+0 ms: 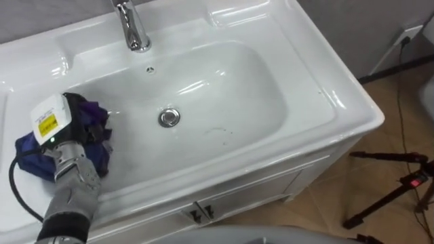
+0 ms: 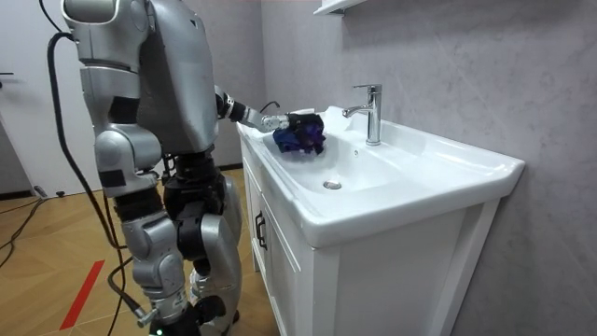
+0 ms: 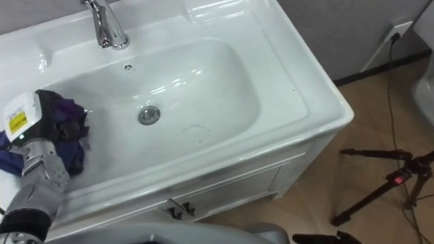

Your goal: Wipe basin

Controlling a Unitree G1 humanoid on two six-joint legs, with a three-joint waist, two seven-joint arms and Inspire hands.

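Cloth (image 1: 98,132) of blue and purple colour lies bunched at the left end of the white basin (image 1: 224,88), on the slope where the bowl goes up to the flat rim. The robot's left hand (image 1: 64,132) sits directly on top of this cloth, coming from the lower left, and the cloth spreads out from under it on both sides. The hand is buried in the folds, and it grips the cloth.

To the right of the cloth, in the middle of the bowl, is the round metal drain (image 1: 169,117), apart from the cloth. Above the drain, on the back wall of the bowl, there is a small overflow hole (image 1: 150,70). The chrome faucet (image 1: 132,27) stands upright on the back rim.

Under the basin is a white cabinet (image 2: 280,271) with two small dark door handles (image 1: 201,212) close together. In the room view the robot stands upright at the front of the cabinet, with its left arm stretched over the rim. On the wooden floor (image 1: 380,149) to the right stands a black tripod (image 1: 393,190).
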